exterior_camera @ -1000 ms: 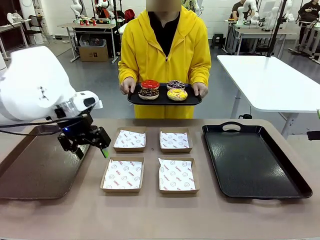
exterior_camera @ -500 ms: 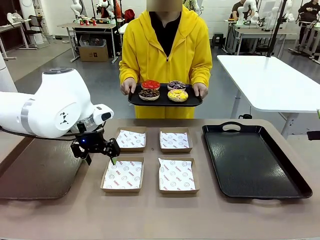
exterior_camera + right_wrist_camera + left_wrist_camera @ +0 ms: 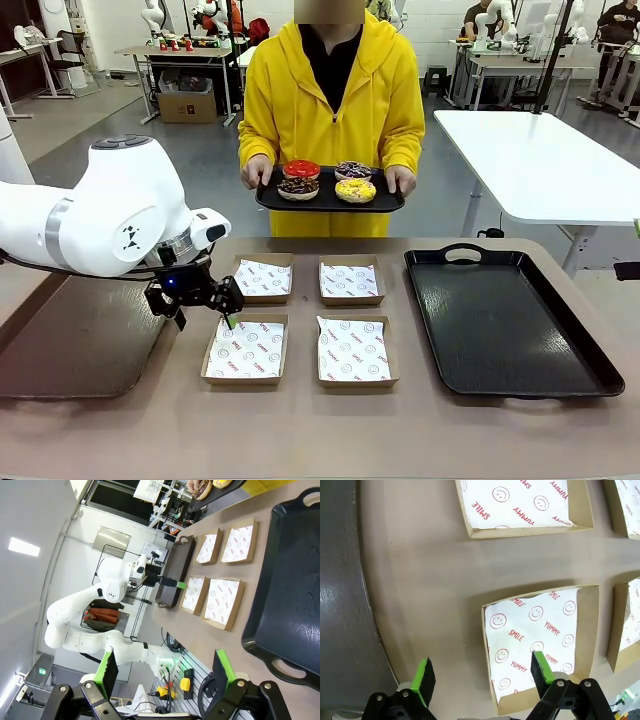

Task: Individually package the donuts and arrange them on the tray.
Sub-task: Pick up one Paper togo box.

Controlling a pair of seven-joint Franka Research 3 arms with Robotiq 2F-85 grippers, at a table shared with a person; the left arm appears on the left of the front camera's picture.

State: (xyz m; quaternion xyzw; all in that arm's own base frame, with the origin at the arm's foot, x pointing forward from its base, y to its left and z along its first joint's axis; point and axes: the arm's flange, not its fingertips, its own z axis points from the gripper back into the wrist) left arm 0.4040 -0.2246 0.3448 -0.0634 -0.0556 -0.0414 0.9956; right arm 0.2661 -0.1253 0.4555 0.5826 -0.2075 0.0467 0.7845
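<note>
Left gripper (image 3: 205, 316) hangs spread and empty over the left edge of a paper-lined cardboard box (image 3: 535, 640); right gripper (image 3: 162, 667) is spread and empty too. Four ring donuts (image 3: 326, 180), sprinkled chocolate, glossy red, sprinkled yellow and purple-and-white, sit on a small black tray (image 3: 330, 204) that the person holds at the far side.

Right wrist view's edge crops the donuts (image 3: 201, 487)

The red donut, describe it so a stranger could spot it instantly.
Across the table, a person in a yellow hoodie holds a small black tray of four donuts. The red donut sits picture-left in the row nearer their body, the only glossy red one.
</note>
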